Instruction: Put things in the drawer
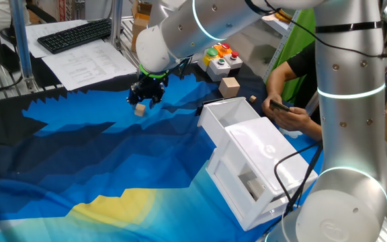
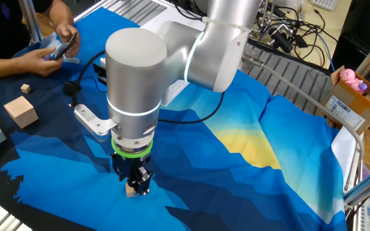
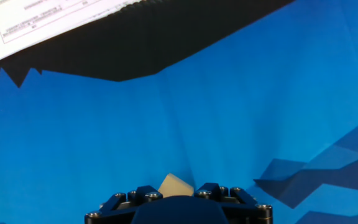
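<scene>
A small pale tan wooden block [image 1: 140, 110] sits low over the blue cloth, between the fingers of my gripper [image 1: 144, 102]. In the hand view the block [image 3: 176, 185] sits between the black finger links of the gripper [image 3: 178, 194] without filling the gap, so the jaws stand partly open. In the other fixed view the block [image 2: 131, 190] peeks out under the gripper [image 2: 136, 185], at cloth level. The white drawer [image 1: 228, 115] is pulled out of the white cabinet [image 1: 264, 168] at the right. A larger wooden cube [image 1: 230, 86] and a tiny block [image 1: 252, 99] lie behind the drawer.
A person's hands with a phone [image 1: 282, 107] are beside the cabinet. A button box [image 1: 222, 58] stands at the back. Papers [image 1: 89, 64] and a keyboard [image 1: 76, 33] lie past the cloth's far edge. Cables [image 2: 288, 29] run along the other side.
</scene>
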Robot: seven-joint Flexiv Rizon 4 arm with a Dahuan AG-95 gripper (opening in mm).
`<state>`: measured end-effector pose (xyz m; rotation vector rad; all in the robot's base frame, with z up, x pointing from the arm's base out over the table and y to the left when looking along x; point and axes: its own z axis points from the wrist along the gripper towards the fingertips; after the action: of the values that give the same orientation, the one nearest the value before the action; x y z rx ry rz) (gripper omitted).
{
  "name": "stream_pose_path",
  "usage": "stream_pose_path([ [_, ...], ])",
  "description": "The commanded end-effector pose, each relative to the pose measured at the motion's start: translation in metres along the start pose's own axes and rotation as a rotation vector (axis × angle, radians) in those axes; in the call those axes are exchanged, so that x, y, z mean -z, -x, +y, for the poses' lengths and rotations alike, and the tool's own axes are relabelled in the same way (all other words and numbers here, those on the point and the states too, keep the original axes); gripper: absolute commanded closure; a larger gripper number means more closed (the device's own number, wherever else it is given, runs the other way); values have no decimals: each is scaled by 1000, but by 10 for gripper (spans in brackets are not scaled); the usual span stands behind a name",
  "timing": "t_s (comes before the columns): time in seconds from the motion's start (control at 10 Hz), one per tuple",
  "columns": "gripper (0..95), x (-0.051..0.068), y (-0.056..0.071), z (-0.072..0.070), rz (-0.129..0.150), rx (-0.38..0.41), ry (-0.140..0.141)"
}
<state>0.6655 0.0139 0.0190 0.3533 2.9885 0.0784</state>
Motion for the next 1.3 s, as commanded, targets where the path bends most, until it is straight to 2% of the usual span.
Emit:
stream_pose_path([
  [0.1,950,3,-1,0,6,-8,9],
  [0.3,950,16,-2,-1,27,-14,36],
  [0.4,950,29,-3,-3,43,-21,56],
  [0.5,950,39,-3,-4,54,-20,66],
  [0.6,950,63,-6,-11,67,-10,69],
  [0.8,950,108,-14,-28,125,-8,75],
  [0.9,950,120,-19,-33,141,-9,70],
  [1.0,950,139,-28,-45,167,3,42],
  [1.1,950,152,-35,-57,200,27,16],
  [1.2,950,165,-41,-55,240,16,-18],
  [1.3,950,176,-48,-52,256,26,-61],
])
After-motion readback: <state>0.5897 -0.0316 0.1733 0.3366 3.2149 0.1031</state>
